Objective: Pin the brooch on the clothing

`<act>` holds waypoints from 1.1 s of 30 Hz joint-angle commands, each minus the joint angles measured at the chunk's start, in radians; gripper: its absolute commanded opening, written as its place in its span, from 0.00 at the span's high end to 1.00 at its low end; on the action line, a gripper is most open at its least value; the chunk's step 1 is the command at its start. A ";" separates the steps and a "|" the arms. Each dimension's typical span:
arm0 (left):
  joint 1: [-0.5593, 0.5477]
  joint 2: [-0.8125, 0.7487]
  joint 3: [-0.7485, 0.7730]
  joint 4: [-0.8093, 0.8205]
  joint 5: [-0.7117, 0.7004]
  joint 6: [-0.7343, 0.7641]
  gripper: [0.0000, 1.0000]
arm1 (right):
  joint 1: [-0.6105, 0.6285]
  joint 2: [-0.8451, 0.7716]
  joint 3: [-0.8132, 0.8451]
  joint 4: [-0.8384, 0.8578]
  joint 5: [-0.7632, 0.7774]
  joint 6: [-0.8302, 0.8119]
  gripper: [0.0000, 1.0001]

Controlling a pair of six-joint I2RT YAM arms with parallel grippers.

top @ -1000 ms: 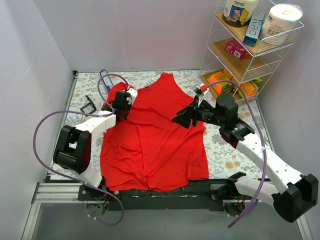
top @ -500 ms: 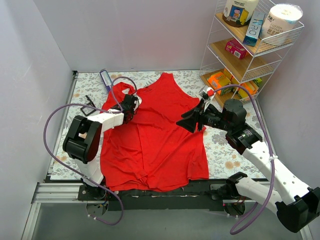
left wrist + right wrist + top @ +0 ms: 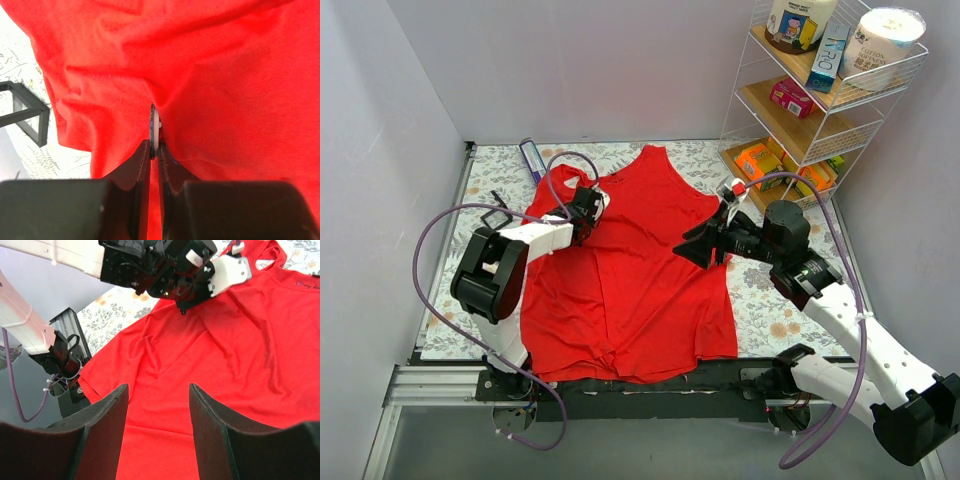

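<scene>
Up by a shoulder strap of the red clothing [image 3: 620, 270], the left gripper [image 3: 155, 150] pinches the brooch [image 3: 153, 122] (edge-on, a thin grey sliver tucked into a fold of fabric), while the right gripper [image 3: 157, 390] hangs spread wide over the cloth's opposite side

Looks like a robotics lab cell dressed up as a home corner. Boxed in by plain pale grey panel walls [image 3: 590, 70] behind and to the left of a white wire shelf rack with wooden boards [image 3: 772, 110]. Holds staged groceries on that rack: a wrapped toilet roll pack [image 3: 885, 35], a blue-and-white carton [image 3: 830, 55], a pink box [image 3: 790, 97], orange packets [image 3: 758, 160]. Has a grey floral-print cloth [image 3: 500, 170] spread left of the rack, under a bright red sleeveless tank top [image 3: 640, 260]. Carries two white-and-black robot arms with purple cables [image 3: 845, 305], bolted near a bare aluminium rail frame [image 3: 420, 385] below and left of the rack.
</scene>
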 commanded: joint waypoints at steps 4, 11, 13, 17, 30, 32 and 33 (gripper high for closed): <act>0.034 -0.115 0.047 -0.002 0.154 -0.138 1.00 | -0.005 0.008 -0.015 0.040 -0.015 0.017 0.41; 0.081 -0.159 0.043 0.009 0.266 -0.191 1.00 | -0.005 0.040 -0.036 0.063 -0.013 0.030 0.41; 0.088 -0.182 0.038 0.015 0.320 -0.201 1.00 | -0.005 0.062 -0.039 0.063 -0.006 0.030 0.41; 0.101 -0.202 0.018 0.029 0.408 -0.211 1.00 | -0.004 0.100 -0.050 0.081 0.011 0.028 0.41; 0.138 -0.196 -0.009 0.024 0.625 -0.282 1.00 | 0.140 0.432 0.023 0.256 0.152 0.030 0.44; 0.143 -0.181 0.001 0.021 0.658 -0.290 1.00 | 0.156 0.497 0.052 0.293 0.159 0.045 0.45; 0.144 -0.167 0.004 0.013 0.665 -0.294 1.00 | 0.166 0.560 0.077 0.337 0.157 0.054 0.46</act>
